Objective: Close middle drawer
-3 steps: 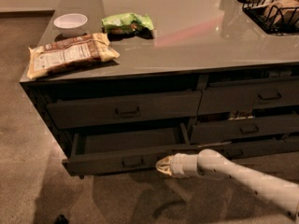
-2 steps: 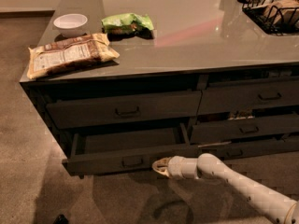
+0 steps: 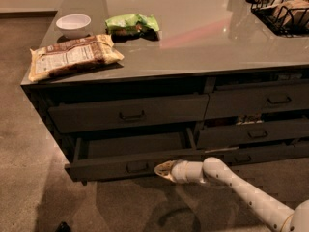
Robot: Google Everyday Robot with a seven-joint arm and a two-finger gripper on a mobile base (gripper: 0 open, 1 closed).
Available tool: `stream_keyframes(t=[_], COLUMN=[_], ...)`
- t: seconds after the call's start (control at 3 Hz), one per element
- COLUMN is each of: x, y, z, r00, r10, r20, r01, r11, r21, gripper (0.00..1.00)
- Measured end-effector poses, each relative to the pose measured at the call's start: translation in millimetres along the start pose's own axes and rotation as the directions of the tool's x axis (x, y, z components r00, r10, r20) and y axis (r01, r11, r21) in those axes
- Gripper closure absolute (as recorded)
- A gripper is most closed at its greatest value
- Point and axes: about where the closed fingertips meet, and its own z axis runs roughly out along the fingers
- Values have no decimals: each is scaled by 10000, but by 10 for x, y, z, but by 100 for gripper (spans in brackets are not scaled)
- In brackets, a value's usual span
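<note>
The middle drawer is the wide dark grey-brown drawer in the left column, pulled out, with its bare dark inside showing. Its small bar handle sits at the centre of the front. My gripper is at the drawer's front, just right of the handle, with its tip against or very close to the front panel. The fingers look pressed together into one tapered tip with nothing between them. My white arm reaches in from the lower right.
A shut drawer sits above the open one; more drawers fill the right column. The countertop carries a white bowl, a green bag, a brown snack bag and a wire basket. Bare floor lies in front.
My gripper has shifted a little left along the drawer's front, closer to the handle. The drawer looks as far out as before.
</note>
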Motion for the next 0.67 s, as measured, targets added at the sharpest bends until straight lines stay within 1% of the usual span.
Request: stream_keyframes(t=[0.67], x=[-99], y=[-322], z=[197], r00=[9993], r10=[-171], r20=[319], r01=[162], r11=[9995], r21=[289], gripper=[100])
